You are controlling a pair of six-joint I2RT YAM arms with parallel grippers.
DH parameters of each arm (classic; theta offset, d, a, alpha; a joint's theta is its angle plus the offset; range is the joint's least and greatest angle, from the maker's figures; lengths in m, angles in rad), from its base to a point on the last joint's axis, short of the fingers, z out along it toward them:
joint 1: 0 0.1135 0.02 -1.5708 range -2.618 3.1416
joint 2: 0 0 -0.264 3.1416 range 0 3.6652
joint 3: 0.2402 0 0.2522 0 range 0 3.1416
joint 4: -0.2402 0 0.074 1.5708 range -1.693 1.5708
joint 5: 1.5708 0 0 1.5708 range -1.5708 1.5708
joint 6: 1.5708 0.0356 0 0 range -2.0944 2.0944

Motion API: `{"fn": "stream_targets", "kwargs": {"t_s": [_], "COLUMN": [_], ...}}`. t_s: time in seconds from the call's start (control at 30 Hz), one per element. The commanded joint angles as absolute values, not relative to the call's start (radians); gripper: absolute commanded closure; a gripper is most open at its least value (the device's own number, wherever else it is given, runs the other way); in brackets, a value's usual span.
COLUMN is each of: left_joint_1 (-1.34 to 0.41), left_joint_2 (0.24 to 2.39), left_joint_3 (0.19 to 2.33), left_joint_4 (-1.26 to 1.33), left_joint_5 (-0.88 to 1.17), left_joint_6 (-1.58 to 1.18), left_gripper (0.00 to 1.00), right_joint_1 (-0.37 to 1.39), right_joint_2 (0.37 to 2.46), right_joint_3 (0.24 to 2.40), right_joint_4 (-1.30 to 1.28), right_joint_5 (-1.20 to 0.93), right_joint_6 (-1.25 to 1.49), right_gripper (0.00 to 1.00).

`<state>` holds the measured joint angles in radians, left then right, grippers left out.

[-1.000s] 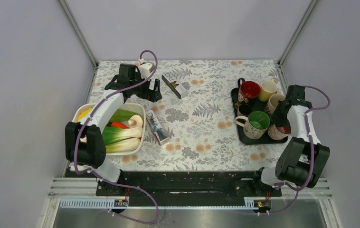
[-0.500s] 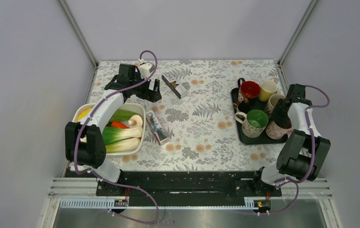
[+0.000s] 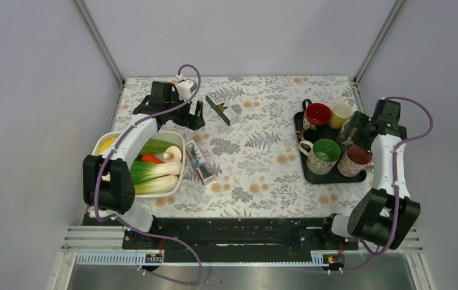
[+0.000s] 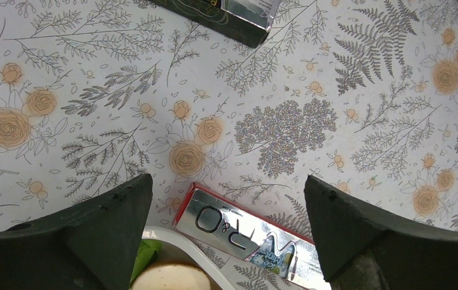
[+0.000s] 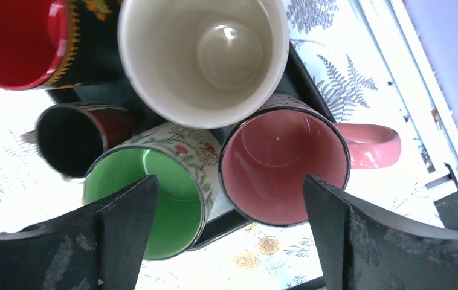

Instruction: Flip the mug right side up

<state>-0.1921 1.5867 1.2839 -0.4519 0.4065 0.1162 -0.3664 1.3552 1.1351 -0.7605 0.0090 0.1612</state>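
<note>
Silver box (image 4: 248, 237): large letters "R", "O" legible; smaller print unreadable. Dark box (image 3: 223, 107): lettering too small to read.

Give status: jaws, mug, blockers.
Left gripper and right gripper open, empty. Pink-lined mug mouth up on tray, crowded by green-lined mug and cream mug. Nothing blocking.

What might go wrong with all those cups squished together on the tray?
The pink-lined mug sits right at the tray corner, seemingly over its rim, so it might tip or slide off. The mugs are packed tight; the open right gripper just above might bump the green-lined mug or the cream mug when it moves.
</note>
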Motion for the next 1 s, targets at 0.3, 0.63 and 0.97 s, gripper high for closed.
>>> {"fn": "stream_targets", "kwargs": {"t_s": [0.3,0.63,0.97], "left_joint_1": [-0.071,-0.067,-0.038], "left_joint_2": [1.348,0.993,0.846], "left_joint_3": [1.009,0.597,0.451], "left_joint_4": [-0.112,0.043,0.151], "left_joint_5": [0.315,0.008,0.049], "left_joint_6": [0.03,-0.08,-0.008], "left_gripper": [0.01,0.01,0.01], "right_joint_1": [-0.008,-0.005,-0.006], "right_joint_2": [0.784,0.669,0.647], "right_joint_3": [0.681,0.454,0.436], "right_joint_4": [-0.142,-0.028,-0.044], "right_joint_5": [-0.264,-0.223,-0.221], "right_joint_6": [0.043,0.148,0.173], "right_gripper": [0.01,0.01,0.01]}}
